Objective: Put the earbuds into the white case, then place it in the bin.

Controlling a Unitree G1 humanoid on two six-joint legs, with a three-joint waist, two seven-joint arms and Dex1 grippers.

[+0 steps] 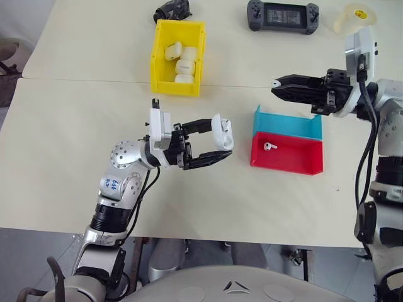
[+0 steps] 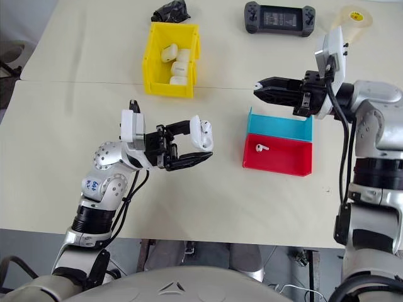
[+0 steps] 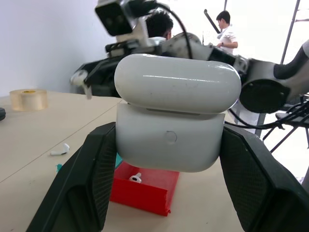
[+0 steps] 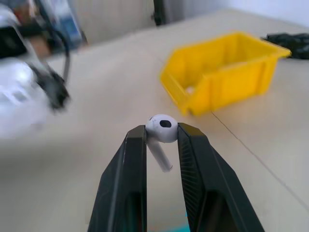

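Observation:
My left gripper (image 1: 221, 139) is shut on the white case (image 1: 222, 132) and holds it above the table's middle, with the lid flipped open. In the left wrist view the case (image 3: 169, 140) sits squeezed between both black fingers. My right gripper (image 1: 276, 84) hovers above the far edge of the blue tray, pointing left toward the case. It is shut on one of the earbuds (image 4: 161, 128), stem hanging down. Another earbud (image 1: 271, 145) lies in the red tray (image 1: 296, 165). The yellow bin (image 1: 157, 63) stands behind the left gripper and has several white cases inside.
The blue tray (image 1: 286, 123) adjoins the red tray on its far side. A black game controller (image 1: 283, 16), a tape roll (image 1: 356, 19) and a dark object (image 1: 173, 9) lie along the far edge. People stand in the background of the left wrist view.

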